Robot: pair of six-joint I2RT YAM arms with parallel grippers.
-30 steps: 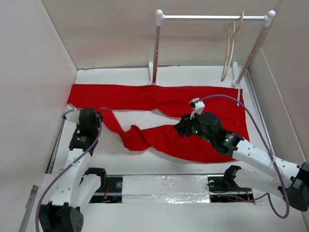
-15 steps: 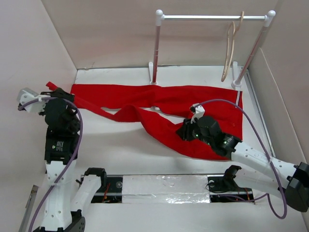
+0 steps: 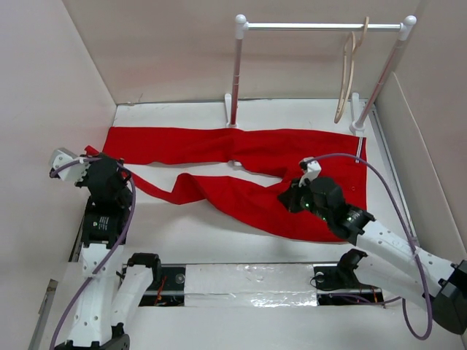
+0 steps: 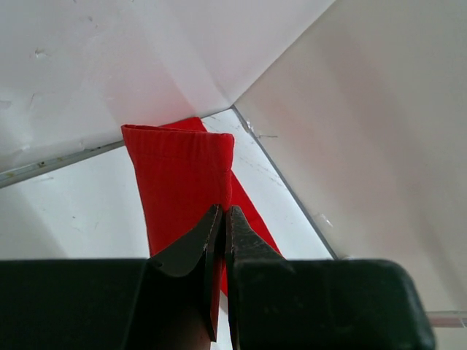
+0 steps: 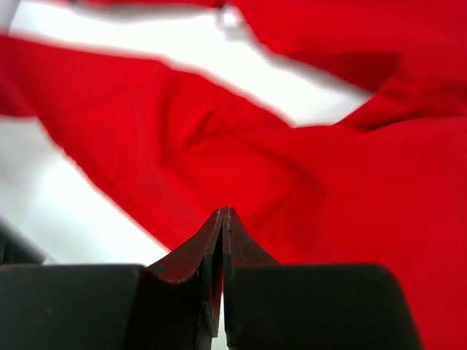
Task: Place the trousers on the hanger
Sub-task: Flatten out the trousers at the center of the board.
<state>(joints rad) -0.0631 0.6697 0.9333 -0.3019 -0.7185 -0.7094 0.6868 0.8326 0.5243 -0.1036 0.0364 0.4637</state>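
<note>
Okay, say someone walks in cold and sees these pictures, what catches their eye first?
The bright red trousers come first, sprawled across the white table with the near leg rumpled. Next comes the left gripper, shut on a leg end close to the left wall. Last is the pale hanger, hanging bare on the rack at the back right.

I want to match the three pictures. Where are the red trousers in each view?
Top external: trousers across the middle of the table.
Left wrist: centre, leg end pinched by left gripper.
Right wrist: filling most of it, behind the shut right gripper.
Shared landmark: white table under the cloth.
</note>
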